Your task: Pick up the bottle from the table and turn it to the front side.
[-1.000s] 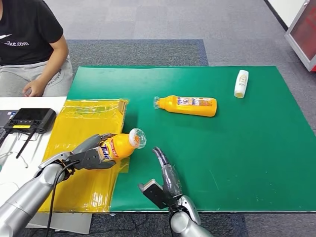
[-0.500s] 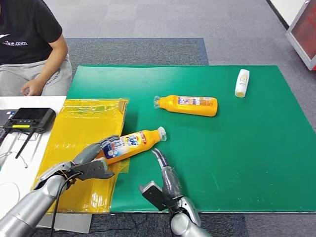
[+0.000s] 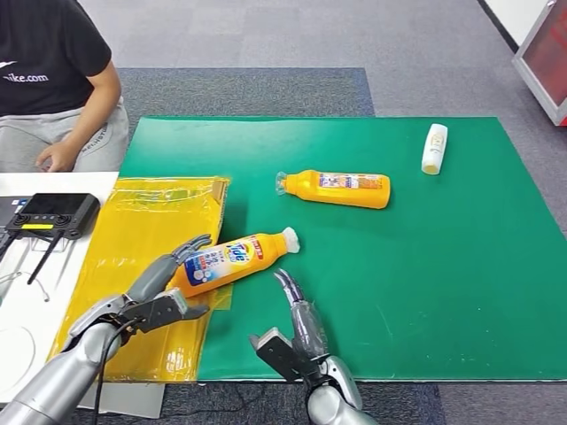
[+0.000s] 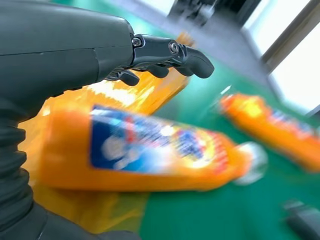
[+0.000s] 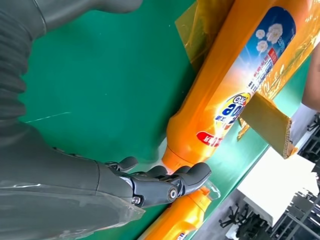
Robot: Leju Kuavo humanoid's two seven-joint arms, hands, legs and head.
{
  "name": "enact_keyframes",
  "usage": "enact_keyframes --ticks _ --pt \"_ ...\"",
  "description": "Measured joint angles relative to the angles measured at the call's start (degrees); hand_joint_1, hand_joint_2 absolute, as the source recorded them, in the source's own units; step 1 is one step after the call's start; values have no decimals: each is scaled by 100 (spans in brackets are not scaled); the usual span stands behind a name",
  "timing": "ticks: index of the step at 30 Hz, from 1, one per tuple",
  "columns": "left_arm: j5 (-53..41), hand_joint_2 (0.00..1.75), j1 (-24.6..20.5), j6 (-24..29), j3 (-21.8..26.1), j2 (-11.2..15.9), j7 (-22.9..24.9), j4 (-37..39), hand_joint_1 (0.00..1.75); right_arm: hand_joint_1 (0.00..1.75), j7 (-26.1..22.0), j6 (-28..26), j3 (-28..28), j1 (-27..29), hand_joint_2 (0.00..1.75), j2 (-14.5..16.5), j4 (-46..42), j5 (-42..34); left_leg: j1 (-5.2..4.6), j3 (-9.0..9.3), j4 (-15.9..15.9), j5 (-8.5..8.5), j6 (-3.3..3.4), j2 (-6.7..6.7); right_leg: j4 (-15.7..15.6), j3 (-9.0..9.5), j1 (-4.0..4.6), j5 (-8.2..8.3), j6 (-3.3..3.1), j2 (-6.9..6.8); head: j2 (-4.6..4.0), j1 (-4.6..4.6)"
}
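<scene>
An orange bottle [image 3: 230, 259] with a white cap lies on its side, its blue and red label facing up, across the edge of the green mat [image 3: 401, 292] and a yellow bag [image 3: 147, 230]. My left hand [image 3: 157, 288] sits at the bottle's base end with fingers spread and a gap to the bottle; the left wrist view shows the fingers [image 4: 170, 52] above the bottle [image 4: 143, 150]. My right hand [image 3: 294, 332] stands open near the mat's front edge, just short of the cap. The right wrist view shows its fingers [image 5: 170, 185] beside the bottle [image 5: 234, 85].
A second orange bottle [image 3: 337, 189] lies mid-mat and a small white bottle [image 3: 434, 148] at the far right. A black controller [image 3: 50, 212] rests on the white table [image 3: 20, 310] to the left. A person [image 3: 53, 80] sits at the far left.
The bottle, held lifted with its cap toward me earlier, now lies on the mat label up. My left hand has let go and drawn back slightly. The right hand stayed put.
</scene>
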Motion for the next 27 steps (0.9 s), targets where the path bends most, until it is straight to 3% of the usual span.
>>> enact_keyframes --ticks 6,13,20,27 --pt "991 175 663 -70 376 -457 -467 -1139 0 0 69 -33 -5 102 175 -43 -89 26 -1 -5 0 -10 6 0 -2 -1 -1 -5 7 0 0 2" --pt "968 175 1358 179 507 -716 -621 -1928 0 0 135 -93 -20 224 175 -96 -171 88 0 -4 0 -21 7 1 -2 -1 -1 -17 11 0 0 1" --pt "907 175 1649 343 532 -867 -972 -2205 0 0 158 -95 -22 259 175 -99 -190 187 -1 -4 0 -20 8 1 -2 1 -1 -16 12 -1 0 1" --pt "1626 175 1810 64 553 -1051 -1550 -2570 0 0 104 -64 -22 252 175 -99 -190 211 -1 -4 0 -22 9 1 -2 2 -2 -17 12 -1 0 1"
